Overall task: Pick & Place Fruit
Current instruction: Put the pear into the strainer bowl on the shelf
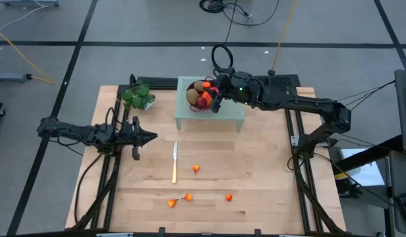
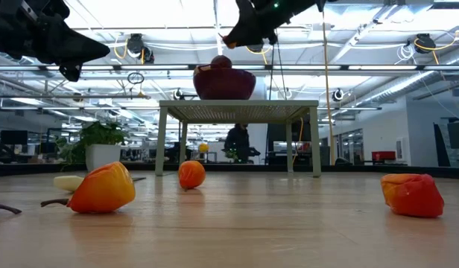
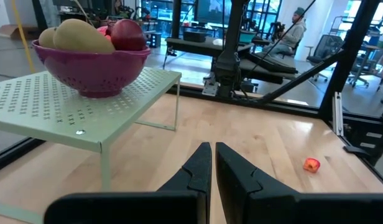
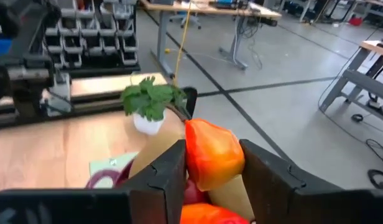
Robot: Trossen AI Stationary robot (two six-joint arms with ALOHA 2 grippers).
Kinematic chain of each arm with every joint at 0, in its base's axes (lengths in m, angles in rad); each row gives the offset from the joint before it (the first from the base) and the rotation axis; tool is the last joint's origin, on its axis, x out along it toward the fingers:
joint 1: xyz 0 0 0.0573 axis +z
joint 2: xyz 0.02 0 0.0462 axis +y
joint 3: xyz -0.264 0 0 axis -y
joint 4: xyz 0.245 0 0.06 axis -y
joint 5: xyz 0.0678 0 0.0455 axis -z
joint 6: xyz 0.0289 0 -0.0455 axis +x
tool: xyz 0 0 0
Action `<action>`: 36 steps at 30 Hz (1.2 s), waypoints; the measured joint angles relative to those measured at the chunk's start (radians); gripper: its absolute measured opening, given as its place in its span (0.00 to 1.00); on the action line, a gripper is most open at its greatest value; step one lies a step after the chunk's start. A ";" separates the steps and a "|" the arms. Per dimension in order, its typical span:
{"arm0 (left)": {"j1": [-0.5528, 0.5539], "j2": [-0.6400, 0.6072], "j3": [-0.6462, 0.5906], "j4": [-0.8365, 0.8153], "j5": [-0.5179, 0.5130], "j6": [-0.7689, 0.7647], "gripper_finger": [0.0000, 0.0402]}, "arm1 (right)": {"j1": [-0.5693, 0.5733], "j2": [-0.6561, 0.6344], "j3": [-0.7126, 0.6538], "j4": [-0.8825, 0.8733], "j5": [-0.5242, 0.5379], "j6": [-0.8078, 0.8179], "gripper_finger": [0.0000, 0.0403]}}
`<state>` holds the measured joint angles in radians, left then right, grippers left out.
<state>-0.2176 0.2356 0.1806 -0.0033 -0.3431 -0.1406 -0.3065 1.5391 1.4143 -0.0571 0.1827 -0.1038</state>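
Now placing step — right gripper (image 4: pixel 211 163) clamped on orange fruit (image 4: pixel 213 154) above bowl (image 1: pixel 202 99); next lower, release. Left gripper (image 3: pixel 212 163) closed, empty, waiting over table (image 1: pixel 256 184).

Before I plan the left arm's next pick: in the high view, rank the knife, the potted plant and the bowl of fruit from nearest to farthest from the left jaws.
1. Knife: just ahead of the left gripper, toward the table's middle.
2. Potted plant: at the back edge, behind the gripper.
3. Bowl of fruit: on the green stand, under the right gripper.
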 joint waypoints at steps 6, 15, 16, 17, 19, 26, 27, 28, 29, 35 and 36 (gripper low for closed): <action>0.000 0.000 0.000 0.000 0.000 -0.003 0.05 | -0.020 0.024 0.003 -0.024 -0.001 -0.004 0.33; 0.000 0.000 0.000 0.000 0.000 -0.004 0.05 | -0.026 0.051 0.000 -0.043 -0.005 0.013 0.33; 0.000 0.000 0.000 0.000 0.000 -0.004 0.05 | -0.026 0.050 0.000 -0.040 -0.006 0.013 0.33; 0.000 0.000 0.000 0.000 0.000 -0.004 0.05 | -0.026 0.047 0.000 -0.039 -0.012 0.013 0.33; 0.000 0.000 0.000 0.000 0.000 -0.004 0.05 | -0.026 0.047 0.000 -0.039 -0.036 0.013 0.33; 0.000 0.000 0.000 0.000 0.000 0.000 0.05 | -0.026 0.048 0.000 -0.062 -0.055 0.014 0.33; 0.000 0.000 0.000 0.000 0.000 0.000 0.05 | -0.026 0.048 0.000 -0.069 -0.055 0.014 0.33; 0.000 0.000 0.000 0.000 0.000 0.000 0.05 | -0.026 0.048 0.000 -0.075 -0.055 0.014 0.33; 0.000 0.000 0.000 0.000 0.000 0.000 0.05 | -0.026 0.048 0.000 -0.078 -0.055 0.014 0.33; 0.000 0.000 0.000 0.000 0.000 0.000 0.05 | -0.026 0.048 0.000 -0.087 -0.060 0.040 0.33; 0.000 0.000 0.000 0.000 0.000 0.000 0.05 | -0.027 0.048 0.000 -0.091 -0.064 0.040 0.33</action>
<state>-0.2173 0.2356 0.1806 -0.0036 -0.3432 -0.1410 -0.3332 1.5871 1.4143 -0.1480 0.1187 -0.0643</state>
